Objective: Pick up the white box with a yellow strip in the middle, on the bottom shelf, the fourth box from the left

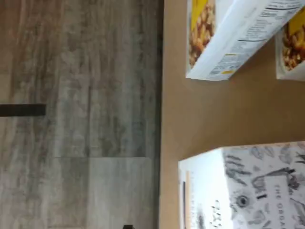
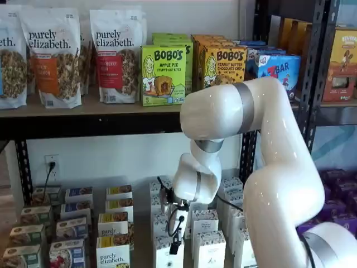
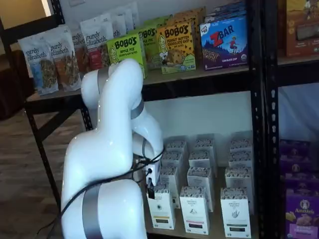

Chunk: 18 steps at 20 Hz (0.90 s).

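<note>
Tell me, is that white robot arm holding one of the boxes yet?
No: in a shelf view the gripper hangs over the white cartons on the bottom shelf with nothing between its black fingers.

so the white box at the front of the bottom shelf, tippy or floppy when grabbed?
Probably stiff: the white box shows crisp carton edges. Tall and narrow, so a nudge may tip it. Neighbours stand close, so it could knock one.
</note>
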Tool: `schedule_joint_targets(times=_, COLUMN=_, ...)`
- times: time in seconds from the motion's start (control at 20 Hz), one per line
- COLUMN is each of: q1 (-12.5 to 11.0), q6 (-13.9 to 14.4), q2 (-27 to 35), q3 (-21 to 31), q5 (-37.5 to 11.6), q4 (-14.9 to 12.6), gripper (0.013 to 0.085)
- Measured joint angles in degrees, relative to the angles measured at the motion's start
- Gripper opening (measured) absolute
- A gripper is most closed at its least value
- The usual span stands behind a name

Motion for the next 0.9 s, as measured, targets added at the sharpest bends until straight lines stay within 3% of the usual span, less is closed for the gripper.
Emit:
schedule_joint_targets(times=0.5, q1=-1.0, q6=-1.6, q2=5.5, q3=-6.9, q5=0.0, q4=1.0, gripper=0.0850)
schedule_joint_targets(times=0.9, q1=-2.0, q6=1.3, q2=8.9, q3=-11.4, q5=1.7, q4=-3.1, gripper=0.0850)
